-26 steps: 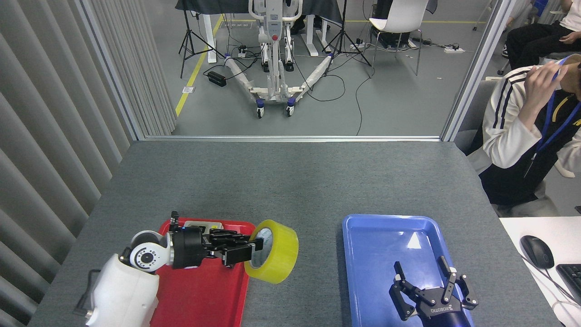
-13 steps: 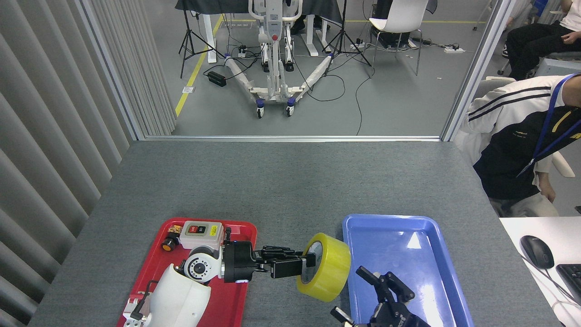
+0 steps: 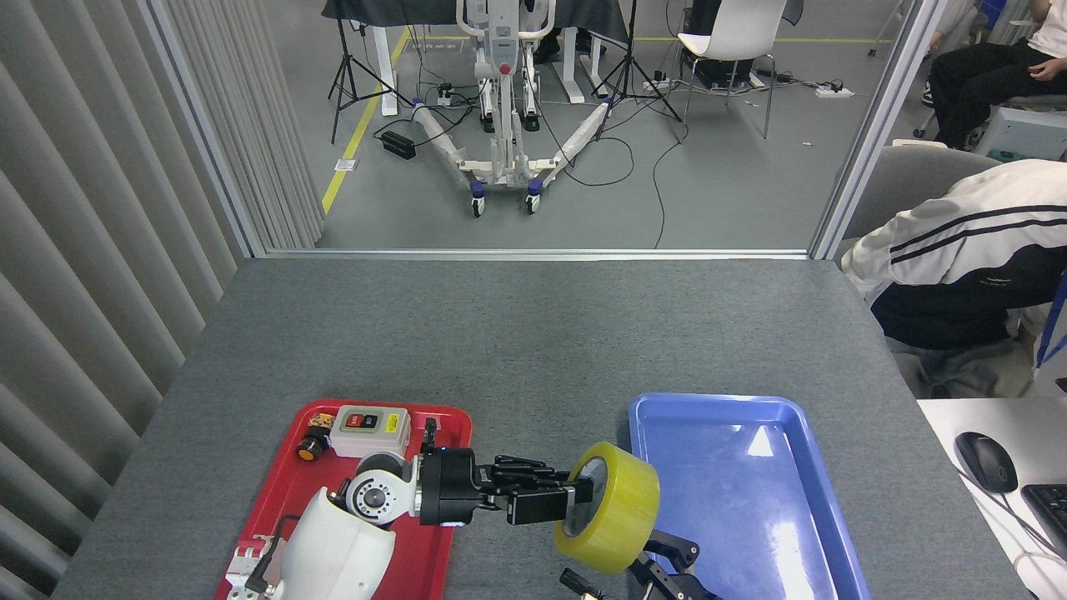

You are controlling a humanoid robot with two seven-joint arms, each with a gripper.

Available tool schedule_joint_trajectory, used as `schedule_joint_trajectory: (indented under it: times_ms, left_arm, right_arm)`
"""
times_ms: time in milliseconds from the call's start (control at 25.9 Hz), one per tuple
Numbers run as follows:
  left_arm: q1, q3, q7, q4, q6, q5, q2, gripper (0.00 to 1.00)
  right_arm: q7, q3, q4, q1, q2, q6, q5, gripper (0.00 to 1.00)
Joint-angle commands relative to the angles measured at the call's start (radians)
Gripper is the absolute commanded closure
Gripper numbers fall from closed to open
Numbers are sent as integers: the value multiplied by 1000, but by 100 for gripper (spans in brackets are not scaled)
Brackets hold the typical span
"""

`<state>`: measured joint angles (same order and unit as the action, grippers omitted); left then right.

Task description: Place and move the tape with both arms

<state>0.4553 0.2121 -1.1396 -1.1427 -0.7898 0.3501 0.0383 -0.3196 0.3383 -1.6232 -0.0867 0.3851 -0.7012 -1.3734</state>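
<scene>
The wide roll of translucent yellow packing tape with a white core (image 3: pixel 613 520) was held clear of the grey felt-covered surface (image 3: pixel 517 333), in the gap between the red plastic tray (image 3: pixel 292 492) and the blue plastic tray (image 3: pixel 750 475), its right rim overlapping the blue tray's left edge. The left arm's black gripper (image 3: pixel 575 500) reached out level from the left, its jaws closed on the roll's wall, one side apparently inside the core. The roll stood on edge with the core opening towards the arm; this probably left the outer yellow face free for a second grasp.

The right arm's black gripper (image 3: pixel 646 575) showed only in part at the bottom edge, directly beneath the roll. Whether its jaws were spread or closed could not be told, nor whether they touched the tape. Its position suggested a handover was being prepared.

A grey-white switch box with red and black buttons (image 3: pixel 369 429) lay at the far end of the red tray, untouched. The blue tray held nothing.
</scene>
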Motion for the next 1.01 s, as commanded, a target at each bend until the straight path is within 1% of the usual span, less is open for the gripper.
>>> schedule_joint_trajectory:
  times_ms: [0,39,77,116,193,232,271,348,387,464,503,580,657,696,773,851,890,967]
  left_arm:
    - [-9,6,18,-3,4,0,0,100]
    - [-9,6,18,-3,4,0,0,100]
    - [-9,4,20,-3,4,0,0,94]
    - [-9,-2,23,-2,4,-2,2,71]
    - [-4,-22,53,6,4,-20,3,20]
    - [-1,-36,72,6,4,-45,2,0]
    - [-1,-43,75,3,4,-56,-2,0]
    - [-1,-50,75,8,4,-59,-9,0]
    - [0,-54,77,8,4,-66,-12,0]
    - [-1,-77,92,8,4,-75,-32,0]
    - [-6,-92,112,6,4,-85,-58,0]
    - [-18,-128,192,0,4,-83,-117,0]
    - [-46,-138,291,0,4,-33,-149,1]
    - [-50,-142,369,-3,4,32,-170,1]
    - [-69,-142,578,-32,4,202,-222,1]
    - [-133,-135,777,-140,4,401,-270,1]
    - [-171,-129,847,-206,60,498,-279,1]
    - [-250,-69,943,-344,337,715,-281,1]
  right_arm:
    - [-10,-5,-3,-5,1,81,-6,100]
    - [-13,-7,-3,-4,3,101,-4,100]
    - [-15,-12,-4,-4,4,111,-3,100]
    - [-19,-16,-4,-2,6,118,0,100]
    - [-29,-33,-6,-4,9,137,-3,100]
    - [-29,-39,-4,-4,11,160,-6,100]
    - [-27,-42,-4,-4,9,195,-9,100]
    - [-7,-47,-3,-4,1,339,-23,100]
    - [22,-59,2,-4,0,426,-32,100]
    - [120,-130,9,-4,4,543,-27,100]
    - [191,-162,11,-2,9,574,-20,100]
    - [376,-205,11,7,14,591,19,100]
    - [620,-217,9,28,14,597,66,100]
    - [754,-217,8,59,12,609,89,100]
    - [971,-217,2,101,17,644,163,100]
    - [1134,-216,3,133,21,678,252,99]
    - [1180,-216,3,139,20,698,278,97]
    - [1225,-219,3,148,21,756,336,95]
